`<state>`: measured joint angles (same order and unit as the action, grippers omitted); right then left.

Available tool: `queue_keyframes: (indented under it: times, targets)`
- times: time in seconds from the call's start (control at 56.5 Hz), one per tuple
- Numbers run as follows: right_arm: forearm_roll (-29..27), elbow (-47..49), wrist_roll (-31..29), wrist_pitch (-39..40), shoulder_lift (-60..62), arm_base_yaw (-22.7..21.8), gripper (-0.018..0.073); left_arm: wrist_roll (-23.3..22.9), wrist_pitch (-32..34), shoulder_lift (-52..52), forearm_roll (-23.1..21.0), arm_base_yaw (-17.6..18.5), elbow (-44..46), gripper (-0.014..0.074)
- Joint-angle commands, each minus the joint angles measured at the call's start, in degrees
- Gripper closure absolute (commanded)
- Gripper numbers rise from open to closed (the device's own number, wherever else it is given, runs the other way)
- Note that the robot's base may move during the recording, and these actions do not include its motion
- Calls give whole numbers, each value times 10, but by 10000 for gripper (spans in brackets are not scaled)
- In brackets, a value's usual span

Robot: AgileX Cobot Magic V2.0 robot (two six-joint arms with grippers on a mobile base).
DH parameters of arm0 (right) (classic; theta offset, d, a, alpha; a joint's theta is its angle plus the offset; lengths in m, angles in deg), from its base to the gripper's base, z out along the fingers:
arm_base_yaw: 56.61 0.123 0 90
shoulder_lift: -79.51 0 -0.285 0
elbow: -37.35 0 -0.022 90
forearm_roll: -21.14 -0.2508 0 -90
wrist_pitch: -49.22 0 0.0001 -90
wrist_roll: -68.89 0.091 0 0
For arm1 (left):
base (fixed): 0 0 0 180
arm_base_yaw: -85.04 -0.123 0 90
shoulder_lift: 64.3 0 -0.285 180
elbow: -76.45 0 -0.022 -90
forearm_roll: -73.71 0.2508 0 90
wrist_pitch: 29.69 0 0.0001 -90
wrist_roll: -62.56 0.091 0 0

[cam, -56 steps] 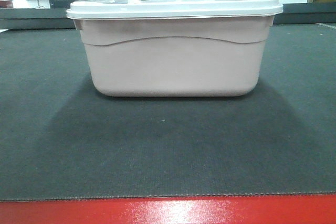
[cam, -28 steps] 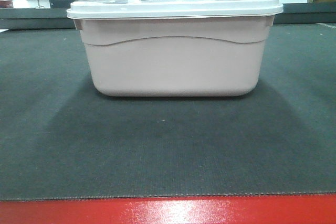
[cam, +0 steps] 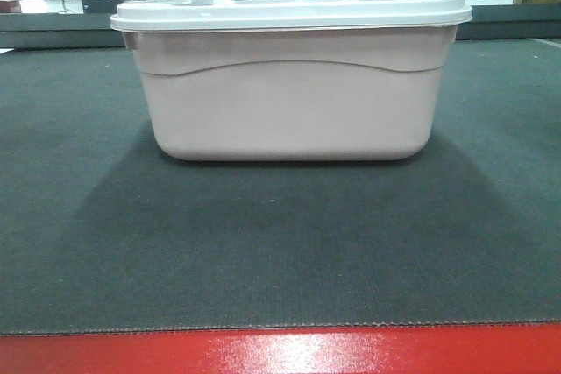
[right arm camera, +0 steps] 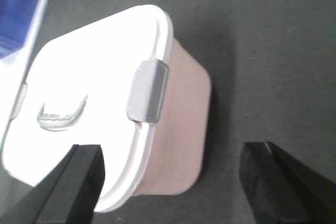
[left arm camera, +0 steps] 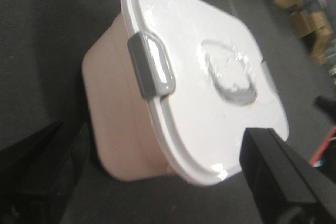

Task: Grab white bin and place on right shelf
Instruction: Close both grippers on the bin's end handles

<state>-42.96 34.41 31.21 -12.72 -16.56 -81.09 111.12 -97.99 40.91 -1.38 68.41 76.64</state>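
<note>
My left gripper is spread wide. One dark finger shows at the lower left of the left wrist view, the other at the lower right, and the near end of the white bin lies between them. My right gripper is spread just as wide, with a finger in each lower corner of its view and the bin's other end between them. Neither seems to touch the plastic yet, though where my left finger overlaps the lid's corner I cannot tell.

In the front view the bin stands level in the middle of the dark mat, behind the table's red edge, lid on. A grey latch clips the lid at my left end, and another grey latch at my right. The right shelf is in no view.

I judge this to be the approach to a two-handed grasp. To do it well I should bring both grippers in evenly and close on the rim at each end beside the latch. Gripping the lid alone risks popping it loose. Then I should lift with both arms in step so the tub stays level.
</note>
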Motion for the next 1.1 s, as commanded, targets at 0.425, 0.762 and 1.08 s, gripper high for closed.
queue_keyframes:
  times: [0.425, 0.762, 1.08]
  targets:
    - [-300, 20, -164, -102, -170, 45, -65, 40, -53, 122, -246, 72, 19, 127]
    - [-372, 20, -180, -55, -198, 123, -65, 43, -5, 123, -284, 120, 19, 127]
    - [-375, 20, -184, -37, -206, 147, -65, 43, 21, 123, -290, 154, 19, 128]
